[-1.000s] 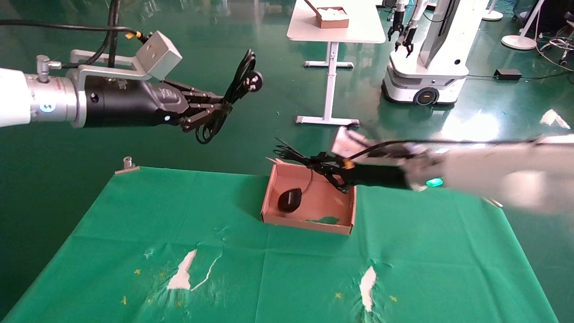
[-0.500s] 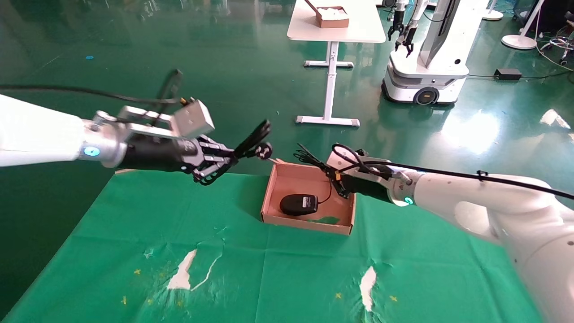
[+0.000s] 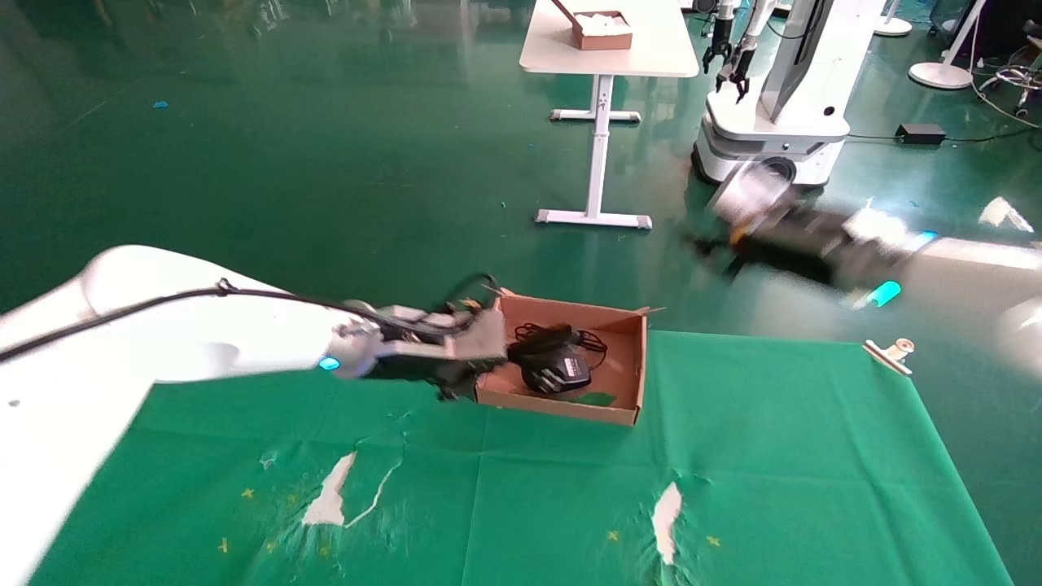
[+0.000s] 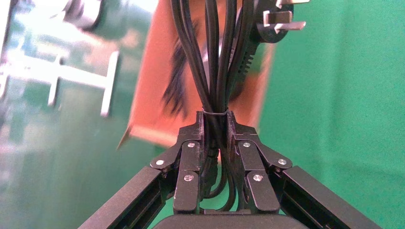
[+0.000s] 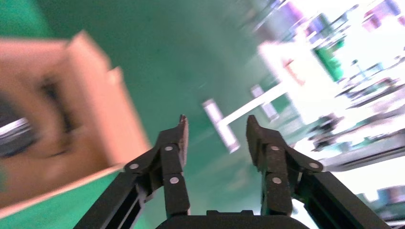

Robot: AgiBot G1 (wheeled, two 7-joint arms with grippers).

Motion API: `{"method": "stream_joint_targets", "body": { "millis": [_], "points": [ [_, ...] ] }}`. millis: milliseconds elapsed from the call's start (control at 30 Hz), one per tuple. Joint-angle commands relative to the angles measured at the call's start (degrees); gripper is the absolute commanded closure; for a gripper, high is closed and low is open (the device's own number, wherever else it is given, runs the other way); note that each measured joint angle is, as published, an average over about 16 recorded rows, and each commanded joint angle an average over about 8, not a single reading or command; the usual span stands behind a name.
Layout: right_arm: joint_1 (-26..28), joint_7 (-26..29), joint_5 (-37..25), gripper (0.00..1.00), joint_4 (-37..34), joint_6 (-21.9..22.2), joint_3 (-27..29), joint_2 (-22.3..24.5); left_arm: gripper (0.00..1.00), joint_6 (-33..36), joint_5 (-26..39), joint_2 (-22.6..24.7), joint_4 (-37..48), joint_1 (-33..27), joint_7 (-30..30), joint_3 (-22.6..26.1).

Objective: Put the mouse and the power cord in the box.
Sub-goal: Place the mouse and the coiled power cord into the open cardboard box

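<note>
Black power cord (image 4: 216, 71) clamped in left gripper (image 4: 216, 131) over box (image 3: 623, 358).

- Mouse (image 3: 556, 373): black, on the floor of the box (image 3: 627, 370).
- Power cord (image 4: 215, 71): looped black bundle, plug at its end, over the box.
- Box: shallow, brown, open.

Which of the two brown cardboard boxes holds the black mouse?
The shallow reddish-brown cardboard tray on the green cloth, holding the black mouse, with the thick black power cord still in the left gripper above it; the smaller box on the white table holds white stuff.

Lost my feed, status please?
Left hand shut on power cord, over box. Right hand open, clear. Mouse inside. No obstruction.
</note>
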Motion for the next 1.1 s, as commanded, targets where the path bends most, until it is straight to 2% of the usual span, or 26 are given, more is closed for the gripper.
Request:
{"method": "stream_joint_targets", "body": {
  "millis": [33,233,367,400,433,633,667,867,1100],
  "points": [
    [2.2,-1.0,0.7,0.00,0.7,-1.6,0.6,2.5,1.00,0.7,-0.2,0.0,-3.4,1.5,-0.2,1.3],
    [7.7,-0.2,2.0,0.00,2.1,-15.4,1.2,9.8,1.00,-2.0,-1.5,0.2,-9.7,2.6,-4.9,6.3],
    [10.5,1.3,1.5,0.00,2.1,-21.2,0.8,12.8,0.99,-7.0,-0.3,0.3,-14.5,1.9,-5.8,11.0],
    [11.1,1.6,1.3,0.00,2.1,-21.8,0.6,13.3,0.93,-8.5,0.0,0.3,-15.7,1.6,-5.9,12.3],
    [11.6,1.9,1.1,0.00,2.1,-22.2,0.5,13.6,0.83,-9.9,0.3,0.3,-16.7,1.3,-6.1,13.5],
    [13.3,2.9,0.6,0.00,2.1,-23.7,0.2,15.0,0.09,-16.3,0.5,0.4,-20.2,0.4,-8.5,19.0],
    [13.5,3.0,0.6,0.00,2.1,-24.0,0.2,15.2,0.02,-16.9,0.4,0.4,-20.5,0.4,-8.8,19.6],
    [13.8,3.1,0.5,0.00,2.1,-24.4,0.1,15.4,0.00,-17.9,0.1,0.4,-21.0,0.5,-9.3,20.6],
    [12.6,4.0,1.1,0.00,3.4,-24.2,0.3,15.6,0.00,-15.5,-2.2,-1.7,-22.5,2.2,-10.1,17.9]
  ]
}}
